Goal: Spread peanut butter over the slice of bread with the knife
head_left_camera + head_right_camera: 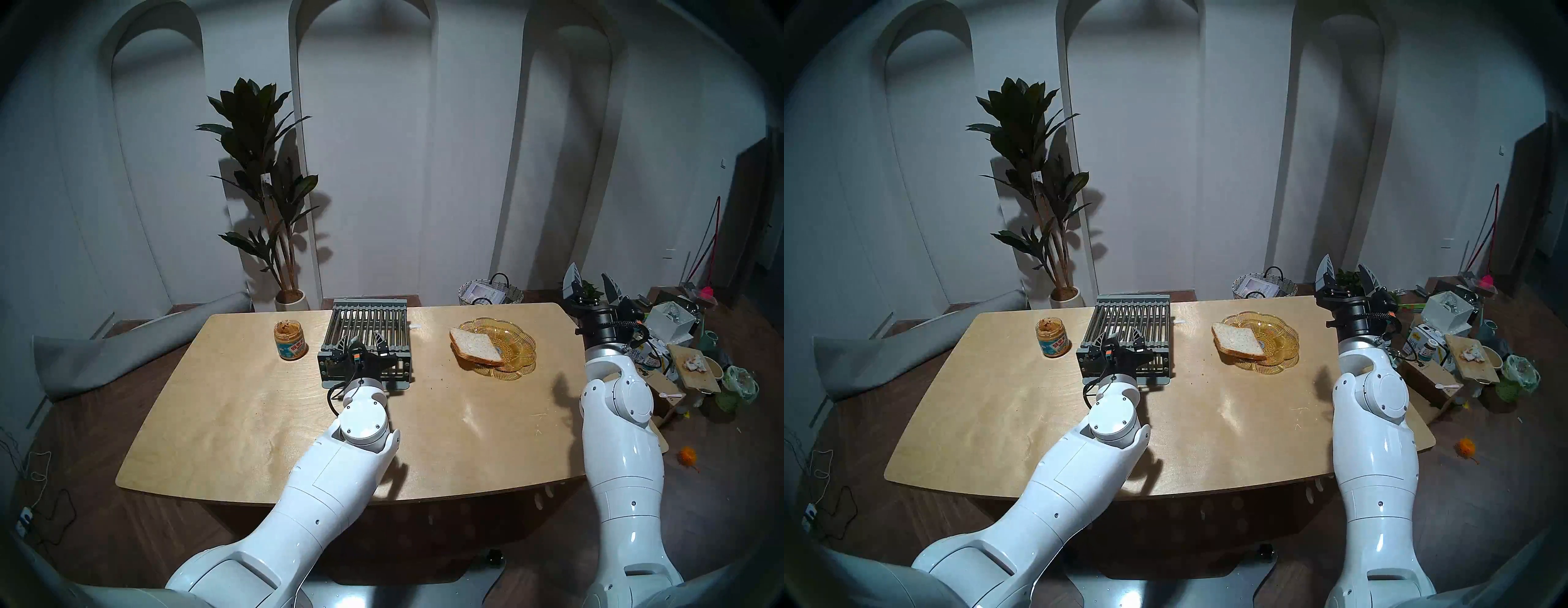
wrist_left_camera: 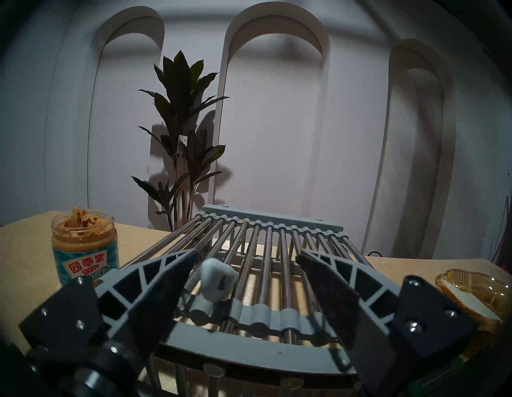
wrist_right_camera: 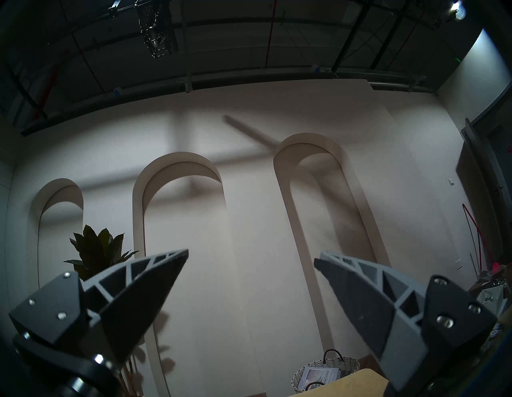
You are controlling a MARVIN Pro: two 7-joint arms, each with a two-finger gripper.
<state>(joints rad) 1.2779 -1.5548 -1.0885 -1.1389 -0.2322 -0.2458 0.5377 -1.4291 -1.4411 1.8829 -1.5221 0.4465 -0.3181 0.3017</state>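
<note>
The knife (image 2: 217, 280) shows only its pale grey, rounded handle end, resting on the grey barred rack (image 2: 273, 244) between the fingers of the left gripper (image 2: 246, 256), nearer its left finger, jaws apart, untouched. The right gripper (image 3: 250, 256) gapes empty.

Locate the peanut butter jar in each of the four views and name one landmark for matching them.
Head stereo left: peanut butter jar on the table, left of the grey rack.
Head stereo right: jar again left of the rack.
Left wrist: jar at the left edge, lid off, beside the rack.
Right wrist: not in view.
Shared landmark: the potted plant, standing behind the table.
</note>
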